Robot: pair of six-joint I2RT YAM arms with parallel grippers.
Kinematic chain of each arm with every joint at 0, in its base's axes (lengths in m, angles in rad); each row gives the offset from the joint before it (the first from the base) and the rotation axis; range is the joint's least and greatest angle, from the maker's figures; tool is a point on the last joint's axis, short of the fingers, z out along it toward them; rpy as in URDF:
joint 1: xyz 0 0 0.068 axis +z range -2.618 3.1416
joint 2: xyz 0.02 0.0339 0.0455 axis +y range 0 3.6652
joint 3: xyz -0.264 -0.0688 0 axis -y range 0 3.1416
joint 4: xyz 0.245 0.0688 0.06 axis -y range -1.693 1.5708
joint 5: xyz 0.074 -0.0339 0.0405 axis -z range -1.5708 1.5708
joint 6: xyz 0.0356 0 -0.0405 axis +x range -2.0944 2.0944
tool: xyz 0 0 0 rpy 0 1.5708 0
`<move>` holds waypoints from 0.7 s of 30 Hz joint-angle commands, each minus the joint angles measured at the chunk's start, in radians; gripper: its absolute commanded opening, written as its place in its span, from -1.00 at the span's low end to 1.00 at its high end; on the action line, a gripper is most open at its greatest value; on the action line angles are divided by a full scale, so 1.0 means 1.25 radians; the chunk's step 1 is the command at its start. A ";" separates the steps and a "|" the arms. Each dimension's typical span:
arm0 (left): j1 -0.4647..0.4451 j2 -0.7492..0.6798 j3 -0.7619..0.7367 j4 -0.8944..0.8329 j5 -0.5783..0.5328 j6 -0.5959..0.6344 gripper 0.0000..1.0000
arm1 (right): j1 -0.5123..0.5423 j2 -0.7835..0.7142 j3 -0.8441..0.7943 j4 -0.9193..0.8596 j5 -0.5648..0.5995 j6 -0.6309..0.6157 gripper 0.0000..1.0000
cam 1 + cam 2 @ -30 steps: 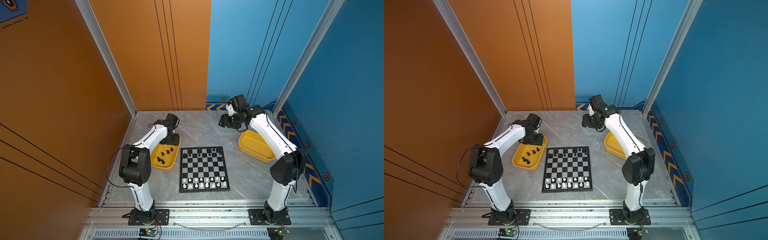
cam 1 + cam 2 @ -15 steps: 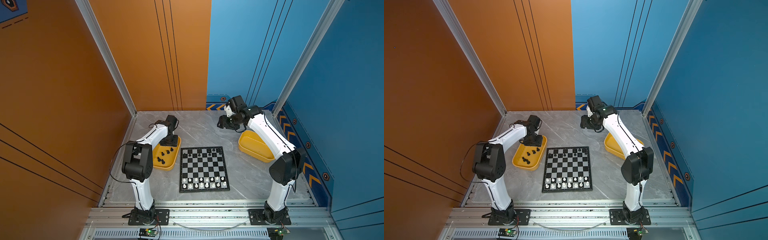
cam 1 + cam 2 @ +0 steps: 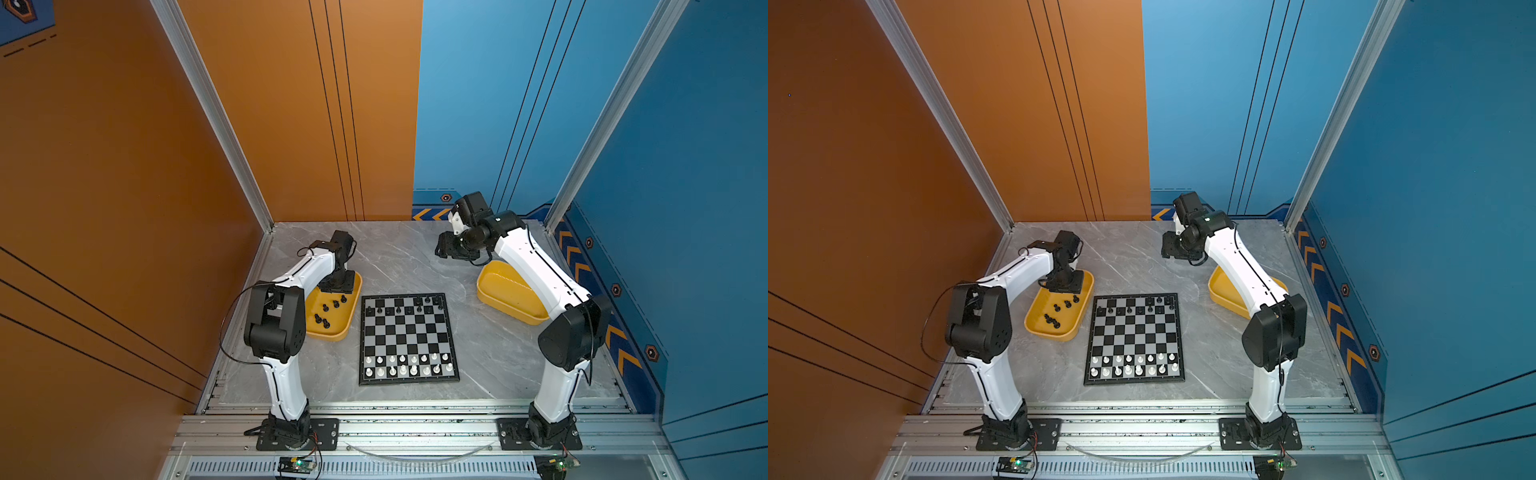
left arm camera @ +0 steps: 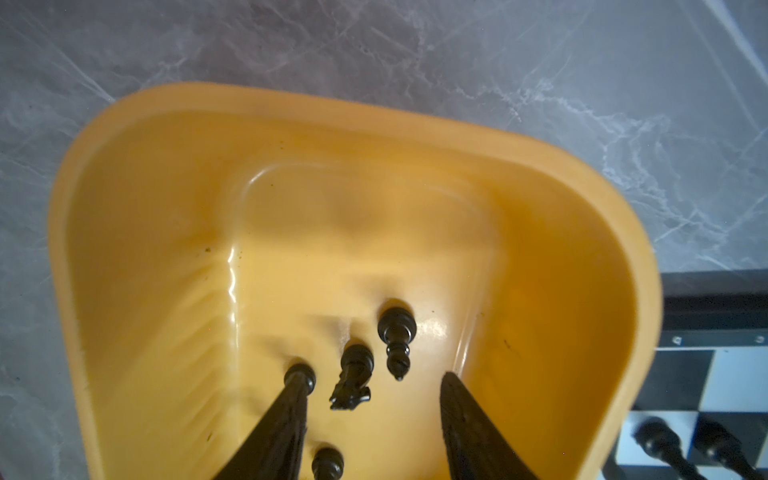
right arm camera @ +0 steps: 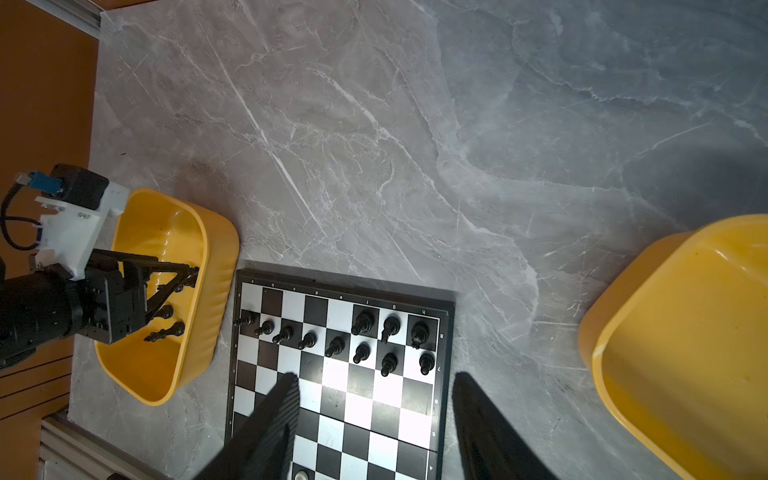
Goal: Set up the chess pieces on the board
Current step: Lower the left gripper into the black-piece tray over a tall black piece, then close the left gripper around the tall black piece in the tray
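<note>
Left tray: a yellow tray [image 3: 328, 334] sits just beside the left edge of the board.
Left gripper: the left gripper [image 4: 372, 380] reaches down into this tray. Its jaws are parted with a clear gap and hold nothing.
Between the fingers: a black knight [image 4: 353, 376] sits in the gap, touching neither finger. One fingertip overlaps a small black piece [image 4: 299, 374], and I cannot tell whether they touch.
Loose chess pieces: both top views show five black ones in the left tray. A bishop [image 4: 397, 336] stands just beside the knight. I cannot tell whether these pieces are upright or tipped.
Handling, as a judgement: the pieces are tiny, light and rigid, and glossy enough to slip. Each is best pinched across the narrow waist above the base, with the jaws centred so neighbours are not knocked.
Board: a black and silver board [image 3: 405, 332] lies flat at the table's middle.
Black on board: there are eleven black pieces [image 5: 336, 345], eight in one row and three behind them at the right end.
White on board: the white pieces [image 3: 401, 358] fill two near rows of eight, sixteen by my count.
Right gripper: the right gripper [image 5: 376, 378] hovers above the board's far side with its jaws wide apart and holds nothing.
Right tray: a second yellow tray [image 3: 498, 291] lies right of the board, partly under the arm. No pieces are visible in it.
</note>
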 commanded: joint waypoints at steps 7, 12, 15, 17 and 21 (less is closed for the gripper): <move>0.004 0.021 0.029 -0.016 0.023 0.001 0.01 | 0.004 0.011 0.032 -0.031 0.014 -0.002 0.24; 0.005 0.019 0.028 -0.016 0.022 0.001 -0.01 | 0.004 0.016 0.041 -0.039 0.014 -0.006 0.24; 0.006 0.018 0.025 -0.017 0.022 -0.002 -0.03 | 0.004 0.018 0.042 -0.041 0.012 -0.005 0.24; 0.006 0.019 0.021 -0.017 0.023 -0.003 -0.03 | 0.004 0.019 0.046 -0.043 0.011 -0.006 0.24; 0.006 0.014 0.015 -0.017 0.021 -0.006 -0.06 | 0.004 0.022 0.050 -0.046 0.010 -0.009 0.24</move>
